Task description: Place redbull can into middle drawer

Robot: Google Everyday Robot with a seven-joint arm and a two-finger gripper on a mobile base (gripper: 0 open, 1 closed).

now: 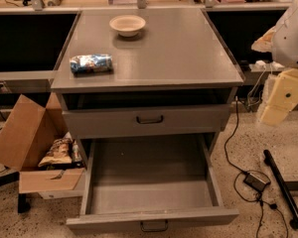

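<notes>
The redbull can (91, 63), blue and silver, lies on its side on the grey cabinet top (179, 53), near the front left corner. The middle drawer (149, 195) is pulled out wide below, and its plain grey tray holds nothing. Its small dark handle (154, 226) is at the bottom edge of the view. My gripper (271, 114) hangs at the right edge of the view, beside the cabinet's right side and higher than its top. It is well away from the can and holds nothing that I can see.
A beige round bowl (127, 25) stands at the back of the cabinet top. The upper drawer front (150, 119) with a black handle is shut. An open cardboard box (35, 148) with snack bags sits on the floor at left. Cables and a power brick (257, 180) lie on the floor at right.
</notes>
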